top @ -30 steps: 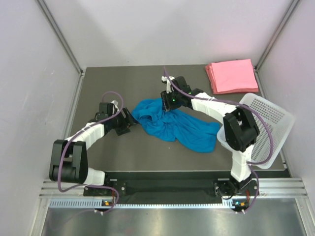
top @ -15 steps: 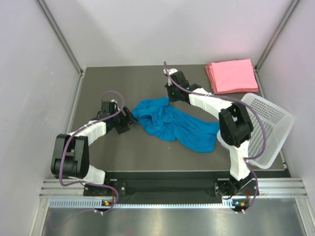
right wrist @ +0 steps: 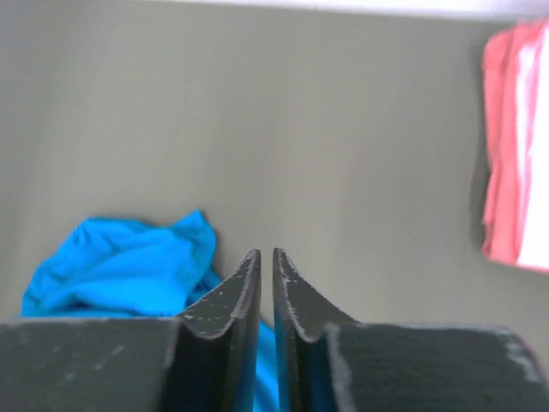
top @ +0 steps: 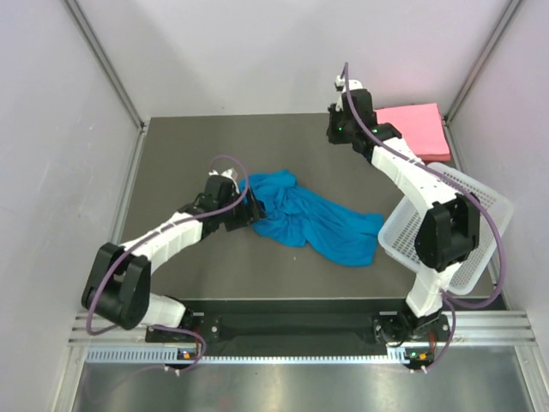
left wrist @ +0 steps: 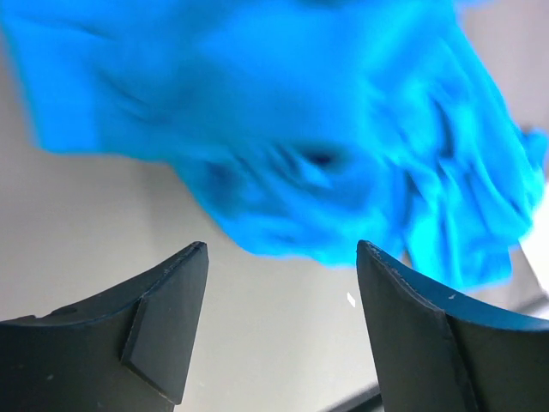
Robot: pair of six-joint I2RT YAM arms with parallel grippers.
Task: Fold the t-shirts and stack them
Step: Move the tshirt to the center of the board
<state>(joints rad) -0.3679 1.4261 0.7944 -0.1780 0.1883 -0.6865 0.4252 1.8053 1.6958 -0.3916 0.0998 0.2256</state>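
A crumpled bright blue t-shirt (top: 309,219) lies on the dark table, also seen in the left wrist view (left wrist: 283,129) and the right wrist view (right wrist: 120,270). Folded pink t-shirts (top: 410,130) lie stacked at the back right, their edge showing in the right wrist view (right wrist: 515,146). My left gripper (top: 249,209) is open at the blue shirt's left edge, the cloth just ahead of its fingers (left wrist: 283,253). My right gripper (top: 329,129) is shut and empty, raised over the back of the table, left of the pink stack (right wrist: 267,253).
A white perforated basket (top: 467,223) hangs tilted over the table's right edge (top: 480,287). Grey walls close in the left, back and right sides.
My right gripper has risen back and right toward the pink stack. My left gripper has moved right up to the shirt's edge.
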